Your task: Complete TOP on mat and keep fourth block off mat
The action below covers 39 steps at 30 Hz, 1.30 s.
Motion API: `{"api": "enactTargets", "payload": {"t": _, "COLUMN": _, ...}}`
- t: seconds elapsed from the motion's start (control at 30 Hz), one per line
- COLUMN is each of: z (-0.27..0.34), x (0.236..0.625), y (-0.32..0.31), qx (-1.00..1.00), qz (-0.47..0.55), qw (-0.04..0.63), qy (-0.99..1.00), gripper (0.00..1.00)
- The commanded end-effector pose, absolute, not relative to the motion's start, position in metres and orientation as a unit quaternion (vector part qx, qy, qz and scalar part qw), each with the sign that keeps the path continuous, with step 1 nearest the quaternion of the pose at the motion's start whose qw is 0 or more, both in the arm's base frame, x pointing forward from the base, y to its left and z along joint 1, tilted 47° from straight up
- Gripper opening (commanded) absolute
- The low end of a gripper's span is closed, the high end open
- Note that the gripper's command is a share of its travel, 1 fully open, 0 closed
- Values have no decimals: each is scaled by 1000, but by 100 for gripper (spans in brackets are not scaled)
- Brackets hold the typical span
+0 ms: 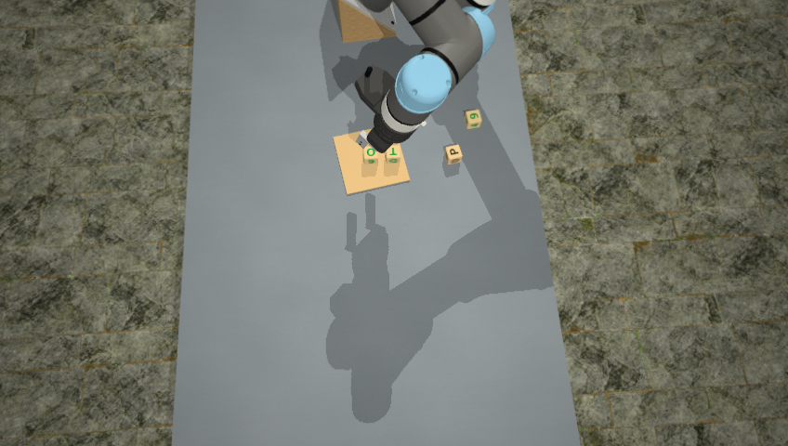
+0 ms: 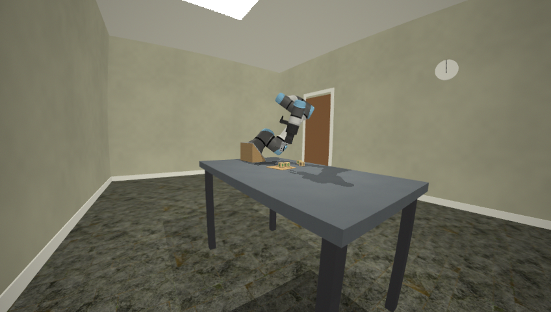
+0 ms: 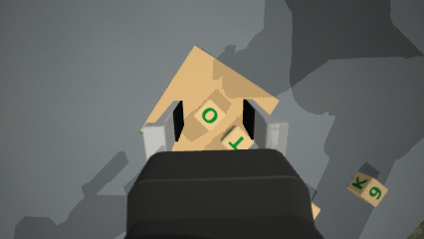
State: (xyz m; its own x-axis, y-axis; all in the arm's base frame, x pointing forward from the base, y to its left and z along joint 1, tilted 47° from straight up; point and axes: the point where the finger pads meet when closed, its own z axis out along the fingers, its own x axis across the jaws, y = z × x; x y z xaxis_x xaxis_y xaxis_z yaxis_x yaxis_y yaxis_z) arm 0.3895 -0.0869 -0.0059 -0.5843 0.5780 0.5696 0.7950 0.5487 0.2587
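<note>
A tan mat lies on the grey table. Two wooden blocks stand on it side by side, one with a green O on top and one with a green T on top. A block with a black P on top lies on the table to the right of the mat. A fourth block, showing a 9, lies farther back right. In the wrist view my gripper is open and empty, well above the mat. The O block shows between the fingers far below, and the T block beside it. The K/9 block is at the lower right.
A tan wedge-shaped stand holds the arm's base at the back of the table. The arm's gripper hangs over the mat's back edge and hides part of it. The table edges run along both sides.
</note>
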Motion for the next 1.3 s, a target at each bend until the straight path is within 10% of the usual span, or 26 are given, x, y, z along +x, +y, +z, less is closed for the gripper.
{"api": "enactTargets", "payload": {"t": 0.0, "z": -6, "x": 390, "y": -87, "qx": -402, "qz": -253, "qw": 214, "qy": -853, "gripper": 100}}
{"api": "enactTargets", "payload": {"t": 1.27, "z": 11, "x": 394, "y": -78, "qx": -434, "qz": -259, "qw": 216, "qy": -835, "gripper": 100}}
